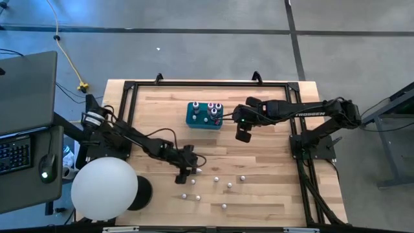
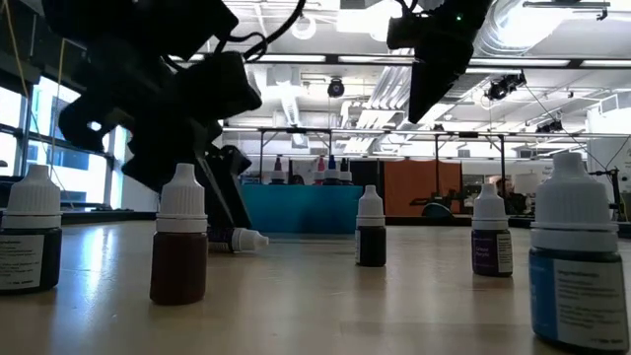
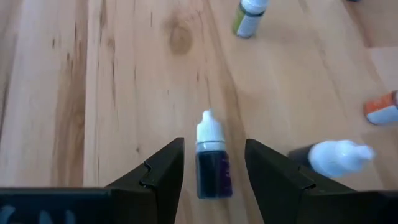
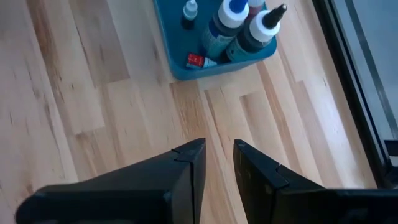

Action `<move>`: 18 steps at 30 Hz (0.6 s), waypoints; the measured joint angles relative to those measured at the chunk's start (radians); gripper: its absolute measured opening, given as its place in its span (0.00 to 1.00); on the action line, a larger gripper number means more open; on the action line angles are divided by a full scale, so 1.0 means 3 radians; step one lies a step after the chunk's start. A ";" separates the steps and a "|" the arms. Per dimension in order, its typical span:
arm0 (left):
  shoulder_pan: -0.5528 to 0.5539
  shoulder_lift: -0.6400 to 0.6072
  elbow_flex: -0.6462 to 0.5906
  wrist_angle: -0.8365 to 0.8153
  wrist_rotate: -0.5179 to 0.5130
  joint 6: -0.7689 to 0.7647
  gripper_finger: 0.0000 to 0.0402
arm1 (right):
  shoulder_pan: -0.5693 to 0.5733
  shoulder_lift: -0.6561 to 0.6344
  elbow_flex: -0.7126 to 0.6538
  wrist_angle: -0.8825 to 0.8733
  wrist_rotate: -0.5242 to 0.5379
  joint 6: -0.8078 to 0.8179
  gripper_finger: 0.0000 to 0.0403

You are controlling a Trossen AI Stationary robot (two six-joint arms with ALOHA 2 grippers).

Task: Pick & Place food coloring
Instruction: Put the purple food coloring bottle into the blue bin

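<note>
Several tiny white-capped food coloring bottles (image 1: 229,186) stand scattered on the wooden table's near part. One dark purple bottle (image 3: 210,163) lies on its side, cap pointing away from my left wrist. My left gripper (image 1: 191,169) is low over the table and open, with one finger on either side of this bottle and a gap showing at each side. My right gripper (image 1: 242,134) hangs empty above the table, just right of the teal box (image 1: 206,115); its fingers stand a narrow gap apart (image 4: 219,163). The box holds several larger bottles.
Another dark bottle (image 3: 333,157) stands upright close beside my left gripper's finger. An orange bottle (image 3: 380,109) and a green one (image 3: 249,18) stand farther off. Bottles (image 2: 180,247) stand close to the low camera. A white globe (image 1: 103,188) sits at the near left corner.
</note>
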 joint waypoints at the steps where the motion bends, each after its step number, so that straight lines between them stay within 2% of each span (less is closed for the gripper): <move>1: 0.0000 0.0040 0.0000 -0.0002 -0.0034 -0.0005 0.42 | 0.0000 0.0000 0.0000 0.0004 -0.0010 0.0000 0.18; 4: 0.0004 0.0147 0.0006 0.0047 -0.0093 -0.0006 0.42 | 0.0000 0.0000 -0.0001 0.0027 -0.0056 -0.0001 0.18; 18: 0.0005 0.0153 0.0006 0.0049 -0.0059 -0.0218 0.42 | 0.0000 0.0000 0.0000 0.0043 -0.0086 -0.0172 0.18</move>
